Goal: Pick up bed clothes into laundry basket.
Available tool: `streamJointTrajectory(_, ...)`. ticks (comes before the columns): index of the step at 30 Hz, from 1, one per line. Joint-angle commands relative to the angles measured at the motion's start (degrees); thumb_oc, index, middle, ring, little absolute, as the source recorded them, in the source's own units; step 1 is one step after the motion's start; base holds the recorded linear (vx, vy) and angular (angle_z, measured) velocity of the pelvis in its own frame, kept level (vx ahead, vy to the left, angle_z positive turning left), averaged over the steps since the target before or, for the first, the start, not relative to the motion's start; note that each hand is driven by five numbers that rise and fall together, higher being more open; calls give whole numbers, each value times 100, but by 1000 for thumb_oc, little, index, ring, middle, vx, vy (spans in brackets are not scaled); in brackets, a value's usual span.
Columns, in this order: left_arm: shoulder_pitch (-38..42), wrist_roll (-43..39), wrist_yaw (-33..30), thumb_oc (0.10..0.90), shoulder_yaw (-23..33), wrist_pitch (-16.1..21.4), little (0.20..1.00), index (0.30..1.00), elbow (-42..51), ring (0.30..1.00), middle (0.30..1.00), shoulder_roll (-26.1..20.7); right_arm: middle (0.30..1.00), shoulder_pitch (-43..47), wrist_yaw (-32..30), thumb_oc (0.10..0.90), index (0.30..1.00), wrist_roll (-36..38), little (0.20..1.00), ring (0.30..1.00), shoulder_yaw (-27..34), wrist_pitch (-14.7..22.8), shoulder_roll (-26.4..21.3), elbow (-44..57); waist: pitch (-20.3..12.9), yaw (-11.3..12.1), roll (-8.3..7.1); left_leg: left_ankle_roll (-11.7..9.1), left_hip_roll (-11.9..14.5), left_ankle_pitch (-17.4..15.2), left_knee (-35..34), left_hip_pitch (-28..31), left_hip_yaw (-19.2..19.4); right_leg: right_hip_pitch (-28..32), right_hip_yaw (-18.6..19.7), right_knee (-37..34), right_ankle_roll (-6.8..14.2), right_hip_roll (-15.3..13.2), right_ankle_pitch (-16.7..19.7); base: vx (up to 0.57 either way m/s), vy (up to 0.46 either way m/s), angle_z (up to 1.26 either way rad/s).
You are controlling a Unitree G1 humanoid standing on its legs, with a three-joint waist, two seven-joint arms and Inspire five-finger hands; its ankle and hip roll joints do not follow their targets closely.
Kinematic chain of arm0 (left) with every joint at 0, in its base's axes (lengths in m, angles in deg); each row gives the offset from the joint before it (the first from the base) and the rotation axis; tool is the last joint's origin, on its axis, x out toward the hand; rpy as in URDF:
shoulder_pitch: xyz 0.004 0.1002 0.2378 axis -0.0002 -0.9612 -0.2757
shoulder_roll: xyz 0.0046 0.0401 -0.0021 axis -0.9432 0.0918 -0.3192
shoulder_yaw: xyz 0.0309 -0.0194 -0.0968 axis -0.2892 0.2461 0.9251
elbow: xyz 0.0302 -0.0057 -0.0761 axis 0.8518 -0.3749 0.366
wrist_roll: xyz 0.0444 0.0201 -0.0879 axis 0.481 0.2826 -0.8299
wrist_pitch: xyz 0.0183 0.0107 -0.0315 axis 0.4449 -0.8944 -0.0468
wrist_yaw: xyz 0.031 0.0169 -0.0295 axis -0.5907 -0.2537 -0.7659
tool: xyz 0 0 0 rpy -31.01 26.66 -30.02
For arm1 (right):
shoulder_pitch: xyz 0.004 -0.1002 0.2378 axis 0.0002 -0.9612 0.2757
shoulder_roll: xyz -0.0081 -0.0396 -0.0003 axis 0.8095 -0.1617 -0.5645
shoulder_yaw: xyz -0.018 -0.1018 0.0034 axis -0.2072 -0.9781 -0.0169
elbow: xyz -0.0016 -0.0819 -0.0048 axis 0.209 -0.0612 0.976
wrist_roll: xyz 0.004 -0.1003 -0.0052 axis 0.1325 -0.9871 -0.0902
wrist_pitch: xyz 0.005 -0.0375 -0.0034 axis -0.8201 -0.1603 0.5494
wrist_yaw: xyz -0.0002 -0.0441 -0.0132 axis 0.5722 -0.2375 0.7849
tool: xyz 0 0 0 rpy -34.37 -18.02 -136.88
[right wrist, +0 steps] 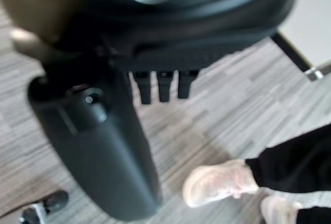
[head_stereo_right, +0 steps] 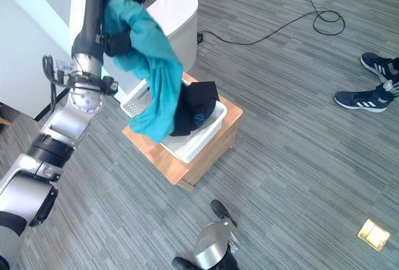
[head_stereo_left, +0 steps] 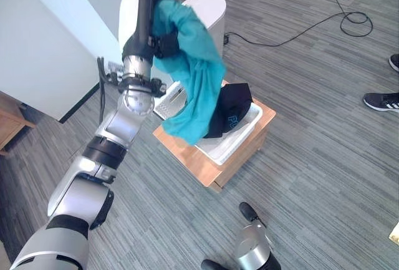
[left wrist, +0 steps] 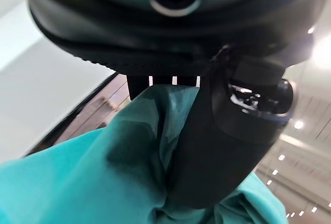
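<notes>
The left robot hand [left wrist: 207, 146] is gripping a teal cloth [head_stereo_left: 193, 70] high above the floor, its thumb and fingers pinching a fold of it; in the head views the hand itself is mostly wrapped in the fabric. The cloth is hanging down, its lower end dangling over the white laundry basket [head_stereo_left: 240, 139], hiding part of the near rim. The basket is sitting on a low wooden counter [head_stereo_left: 187, 151] and is holding a black garment [head_stereo_left: 234, 114]. The right robot hand [right wrist: 103, 146] is hanging over grey floor, fingers relaxed and holding nothing, its fingertips in view. A person's shoes [head_stereo_right: 365, 98] are standing at the edge.
</notes>
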Motion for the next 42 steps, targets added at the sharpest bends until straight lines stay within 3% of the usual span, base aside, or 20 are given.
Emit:
streamJointTrajectory(1,961,-34,-528,400,309,565,300,300,73,300,300,-270,900,-945,-17,800,900,183,900,900,31,6,-255,-246,-915,-68,-52,-585,761,234,36,277,-290,321,-329,60,-49,148,-1073,0,0,0)
streamJointTrajectory(8,1102,114,-555,400,217,476,300,300,-142,300,300,-479,900,-970,17,800,900,229,900,900,40,25,-293,-279,-915,-91,-30,-570,739,208,36,277,-316,322,-291,69,-44,142,-1057,0,-2,1)
streamJointTrajectory(20,647,277,-284,400,256,368,300,300,-300,300,300,-291,900,-1048,50,800,900,281,900,900,113,-34,-295,-433,-856,16,-134,-571,793,197,36,151,-344,243,-331,71,-47,149,-995,0,0,0)
streamJointTrajectory(27,637,726,-226,400,91,170,300,300,-757,300,300,-447,900,-771,-22,800,900,255,900,900,-22,-58,-408,-277,-416,-38,-50,-517,684,192,36,-197,-313,-335,-165,223,33,102,-838,-72,28,-2)
streamJointTrajectory(32,568,686,37,400,-58,85,300,300,-1518,300,300,-553,900,-643,-77,800,900,349,900,900,-59,-60,-348,-259,-174,-55,-42,-501,717,234,49,-462,-224,-698,-148,349,59,87,-746,-69,1,-10)
streamJointTrajectory(36,605,567,184,400,-173,162,300,300,-1617,300,300,-611,900,-592,-91,800,900,385,900,900,-79,-42,-385,-248,-10,-89,-9,-511,711,268,52,-641,-252,-891,-164,395,78,65,-707,-70,7,-2)
streamJointTrajectory(37,582,453,228,544,-180,206,516,516,-1617,516,516,-640,900,-541,-107,800,900,407,900,900,-91,-32,-407,-237,104,-115,33,-502,696,288,49,-759,-282,-1004,-147,398,86,57,-676,-64,12,6)
streamJointTrajectory(38,584,450,229,618,-177,207,627,627,-1618,627,627,-643,900,-535,-107,800,900,408,900,900,-92,-31,-409,-239,103,-118,38,-501,697,287,50,-767,-284,-1012,-148,401,86,58,-676,-54,21,7)
streamJointTrajectory(39,582,419,244,800,-171,209,900,900,-1646,900,900,-679,900,-510,-105,800,900,410,900,900,-109,-31,-412,-230,123,-120,67,-495,685,284,46,-799,-286,-1044,-134,395,86,62,-670,-23,6,5)
streamJointTrajectory(40,522,247,323,800,-220,227,900,900,-1609,900,900,-553,900,-181,-153,800,900,373,900,900,-375,0,-425,-178,111,19,162,-487,673,284,46,-846,-313,-1044,-146,367,73,71,-683,0,0,0)
streamJointTrajectory(42,556,120,341,800,-298,247,900,900,-1800,900,900,-476,900,7,-182,800,900,329,900,900,-549,32,-305,-27,88,19,171,-488,685,285,48,-850,-297,-1050,-130,358,66,86,-680,12,-15,-5)
